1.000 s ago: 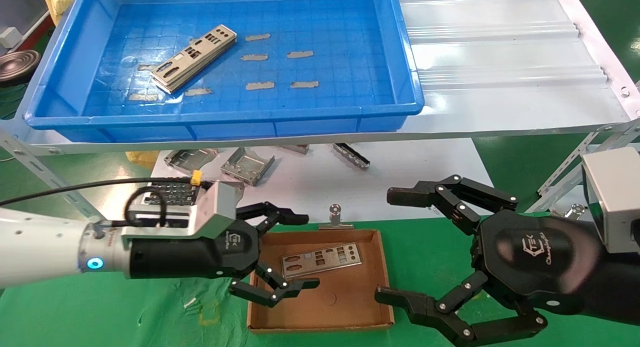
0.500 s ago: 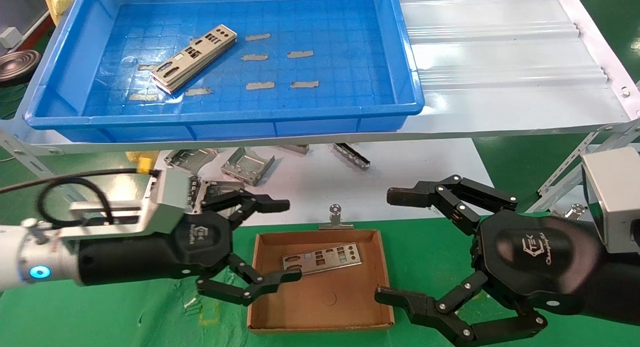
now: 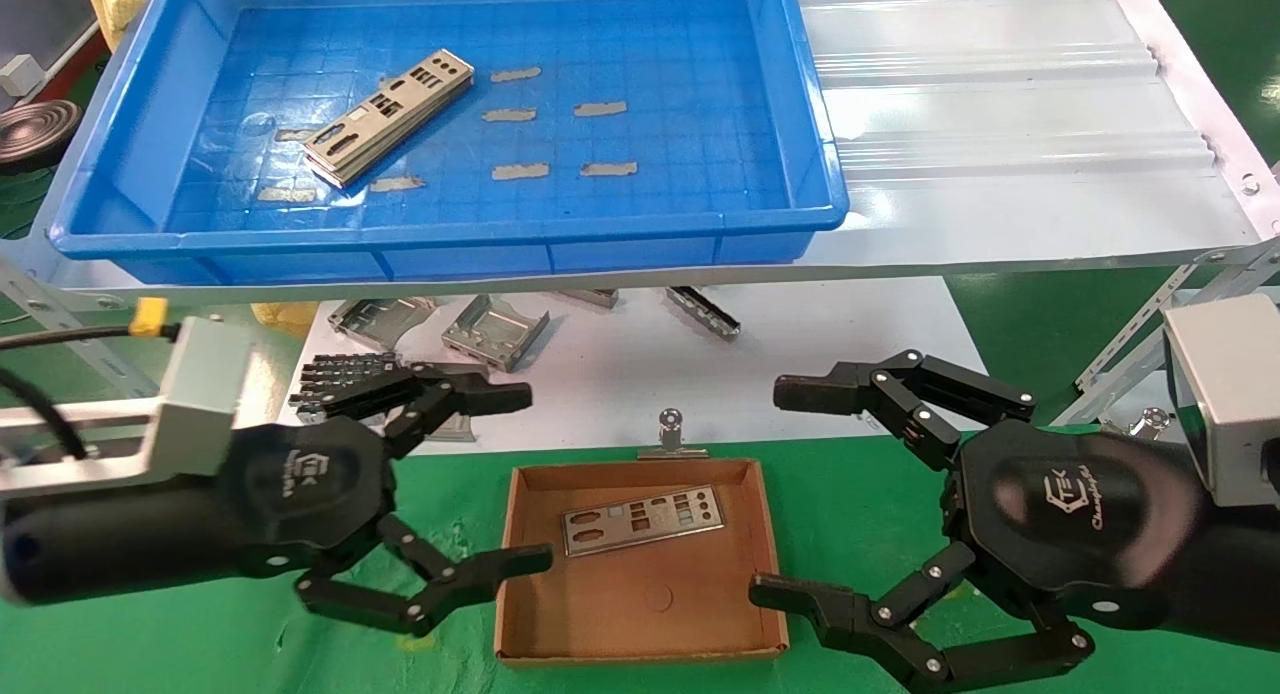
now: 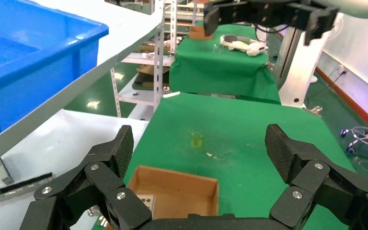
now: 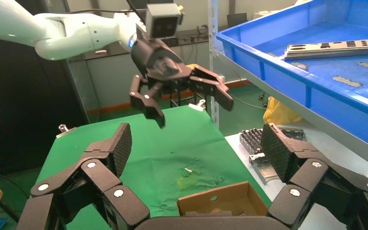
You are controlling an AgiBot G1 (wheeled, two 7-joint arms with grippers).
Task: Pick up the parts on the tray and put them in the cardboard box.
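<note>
The blue tray [image 3: 450,236] sits on the upper shelf and holds a stack of silver plate parts [image 3: 388,114] at its left. One part [image 3: 642,519] lies flat in the cardboard box [image 3: 640,657] on the green cloth. My left gripper [image 3: 530,479] is open and empty just left of the box. The left wrist view shows its spread fingers [image 4: 199,148] above the box [image 4: 182,191]. My right gripper [image 3: 775,489] is open and empty, just right of the box. The right wrist view shows it [image 5: 196,148] over the box [image 5: 220,201], with the tray's stack [image 5: 330,48] beyond.
Folded grey brackets [image 3: 495,329] and a black finned piece [image 3: 340,374] lie on the white table under the shelf. A metal clip [image 3: 672,434] stands at the box's far edge. Grey tape strips [image 3: 520,171] dot the tray floor. The ribbed shelf [image 3: 1000,124] extends right.
My left gripper has drawn back to the left, from over the box's left side to beside it, staying open and empty. The part stays in the box. The right arm has not moved.
</note>
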